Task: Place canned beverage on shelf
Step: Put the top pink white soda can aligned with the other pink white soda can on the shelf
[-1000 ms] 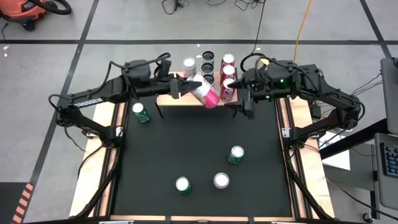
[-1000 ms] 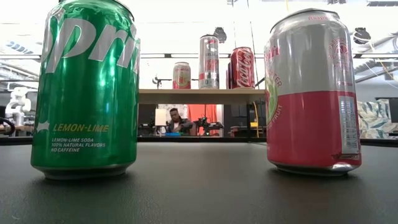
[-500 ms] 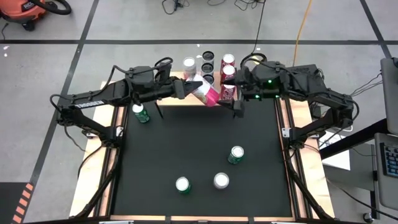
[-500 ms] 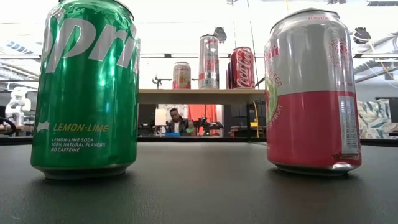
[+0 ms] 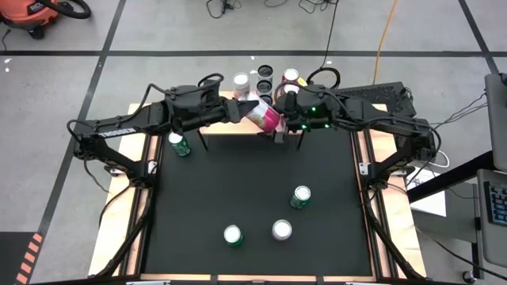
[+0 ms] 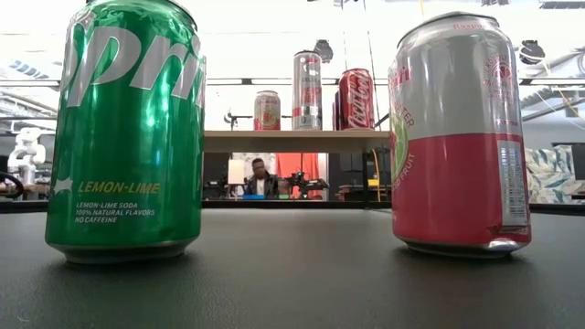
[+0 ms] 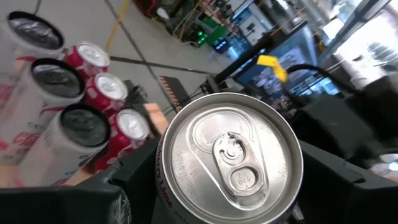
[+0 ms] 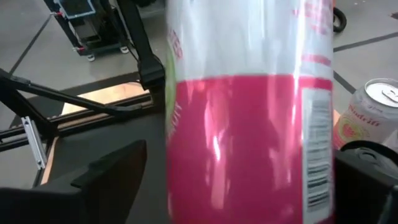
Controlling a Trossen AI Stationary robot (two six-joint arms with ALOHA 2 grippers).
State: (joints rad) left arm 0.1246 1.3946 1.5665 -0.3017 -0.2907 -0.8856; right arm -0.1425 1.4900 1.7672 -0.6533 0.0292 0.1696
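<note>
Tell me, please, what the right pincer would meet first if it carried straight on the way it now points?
Most likely the pink-and-white can that the left pincer holds tilted by the shelf. The right pincer is open, and the can fills its wrist view between the fingers; how much gap remains is unclear.

A black-surfaced rectangular table with wooden side rails (image 5: 238,182) stands on grey floor crossed by black tape lines (image 5: 238,53). An orange shop vacuum (image 5: 36,12), a yellow cable (image 5: 386,32) and a keyboard (image 5: 497,202) surround it. A seated person (image 6: 260,178) shows beyond.
</note>
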